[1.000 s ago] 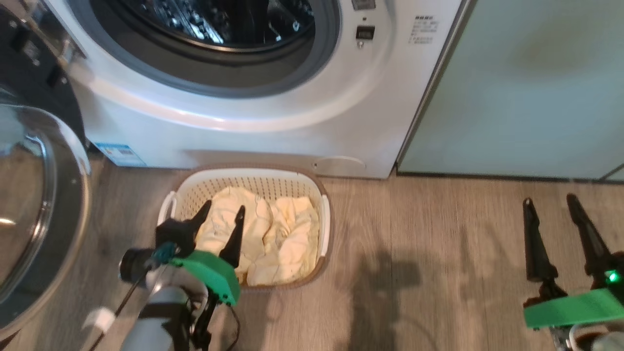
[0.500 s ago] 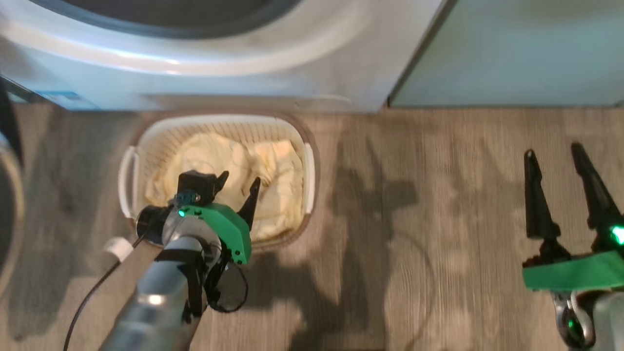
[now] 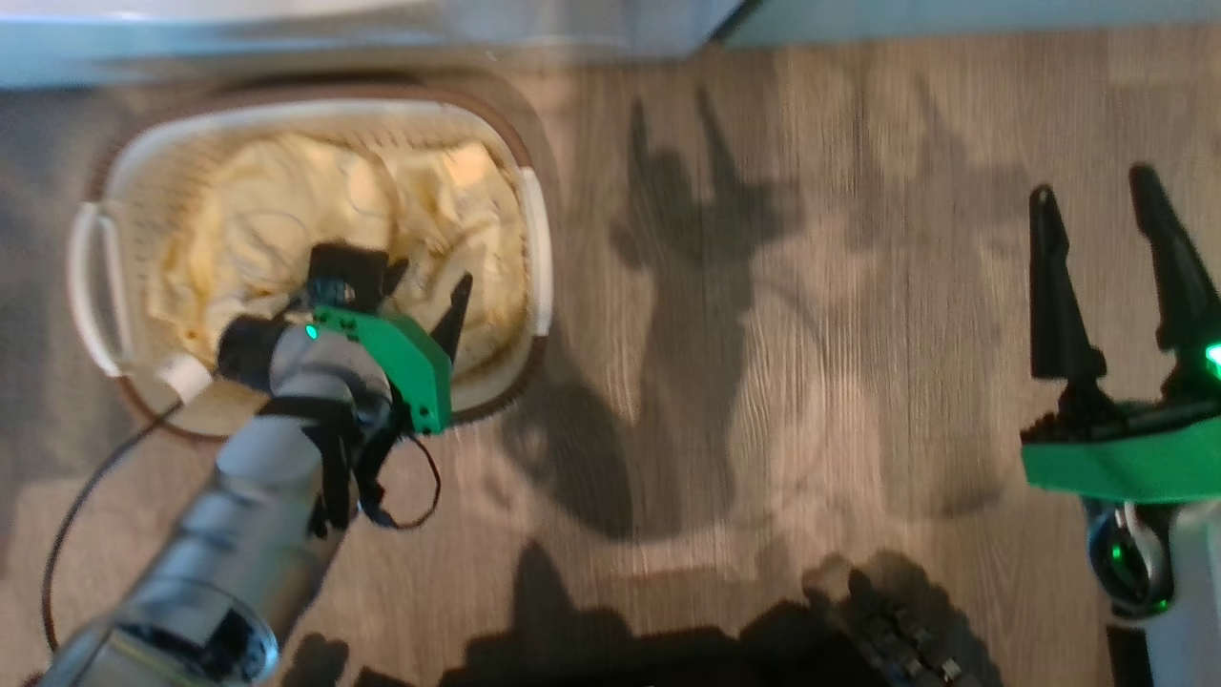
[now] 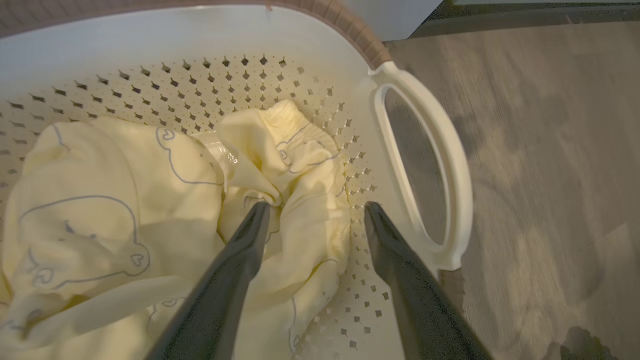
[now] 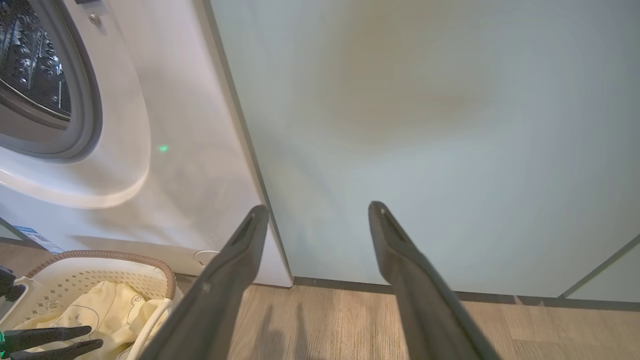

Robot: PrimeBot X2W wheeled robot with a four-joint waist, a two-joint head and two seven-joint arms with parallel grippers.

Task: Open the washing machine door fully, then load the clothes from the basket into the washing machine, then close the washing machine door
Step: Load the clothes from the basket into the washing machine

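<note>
The left gripper (image 4: pixel 316 206) is seen with its fingers spread apart and nothing clamped, coming down over the basket (image 4: pixel 200 75), still above the clothes. One fingertip is above a raised fold of the clothes (image 4: pixel 115 200), not yet touching it; the other is held over the perforated side wall, just beside a white handle (image 4: pixel 452 165). A bunched ridge of cloth is found below and between the two fingers. Whether that wall is touched cannot be told. A dark cable (image 3: pixel 57 534) is looped beside the left forearm.

The right gripper (image 3: pixel 1094 186) is likewise held wide and empty, well apart from the basket, above bare wooden floor (image 3: pixel 763 382), and is pointed at a pale green cabinet (image 5: pixel 425 125) beside the washing machine (image 5: pixel 165 125).

The clothes are heaped and crumpled across the basket bottom, with no clear direction. The basket is set on the floor before the machine's base, its long axis laid left to right in the head view, a handle at each short end.
</note>
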